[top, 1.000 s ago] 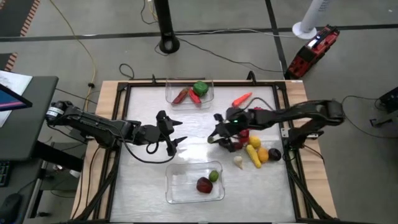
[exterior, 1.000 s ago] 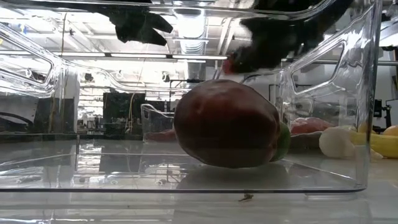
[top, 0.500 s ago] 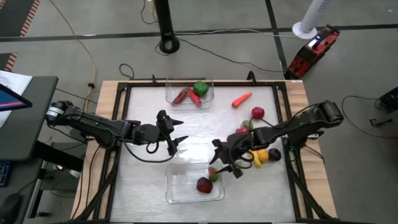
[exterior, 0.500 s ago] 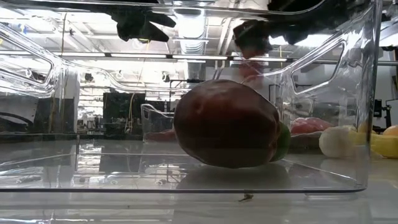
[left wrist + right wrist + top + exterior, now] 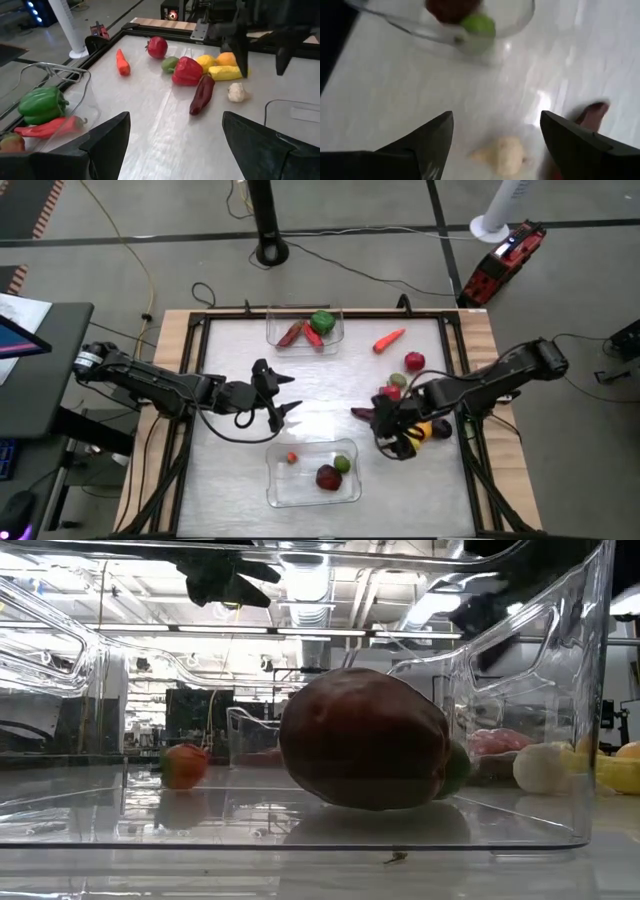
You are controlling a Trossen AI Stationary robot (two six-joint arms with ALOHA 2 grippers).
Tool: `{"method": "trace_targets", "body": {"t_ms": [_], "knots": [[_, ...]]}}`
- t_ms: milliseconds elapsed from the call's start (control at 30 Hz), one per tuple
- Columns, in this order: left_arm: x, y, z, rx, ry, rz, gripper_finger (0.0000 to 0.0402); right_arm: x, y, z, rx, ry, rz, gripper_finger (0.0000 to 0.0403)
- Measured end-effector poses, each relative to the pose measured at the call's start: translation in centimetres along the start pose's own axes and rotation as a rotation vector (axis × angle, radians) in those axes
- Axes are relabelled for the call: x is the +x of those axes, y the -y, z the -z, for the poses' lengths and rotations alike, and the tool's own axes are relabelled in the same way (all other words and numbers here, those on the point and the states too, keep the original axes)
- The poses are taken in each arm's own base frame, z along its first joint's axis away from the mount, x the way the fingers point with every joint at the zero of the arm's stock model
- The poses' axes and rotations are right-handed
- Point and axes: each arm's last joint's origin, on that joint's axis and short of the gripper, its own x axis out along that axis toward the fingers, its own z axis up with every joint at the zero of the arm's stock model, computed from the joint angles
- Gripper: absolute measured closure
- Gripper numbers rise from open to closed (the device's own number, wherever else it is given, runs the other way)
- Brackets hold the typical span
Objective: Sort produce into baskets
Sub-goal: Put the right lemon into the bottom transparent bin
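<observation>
The white tabletop (image 5: 230, 470) carries two clear rectangular plastic bins: the near one (image 5: 312, 474) holds a small red-orange fruit (image 5: 291, 457). The right gripper (image 5: 393, 431), jaws wide and empty, hovers over loose produce (image 5: 405, 392); the left gripper (image 5: 284, 394), jaws wide, waits mid-table.

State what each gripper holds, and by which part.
Nothing. The left gripper and right gripper are both open and empty.
</observation>
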Motion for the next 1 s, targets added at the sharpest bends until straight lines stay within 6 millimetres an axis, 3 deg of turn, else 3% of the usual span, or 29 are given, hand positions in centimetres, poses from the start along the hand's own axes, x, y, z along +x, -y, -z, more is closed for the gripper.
{"method": "trace_targets", "body": {"t_ms": [200, 467, 667, 1000], "knots": [[0.0, 0.0, 0.0, -0.014, 0.003, -0.009, 0.0097, 1.4, 0.0, 2.3, 0.122, -0.120, 0.093, 0.0058], [0.2, -0.3, -0.3, 0.034, 0.028, -0.023, 0.0097, 0.0, -0.5, 4.6, 0.334, -0.306, 0.252, 0.0039], [0.3, -0.7, -0.4, 0.065, 0.028, -0.036, 0.0097, -0.7, 1.6, 6.1, 0.438, -0.414, 0.430, 0.0053], [0.4, -0.8, -0.4, 0.068, 0.024, -0.041, 0.0097, -1.4, 4.8, 9.6, 0.588, -0.384, 0.418, 0.0070]]}}
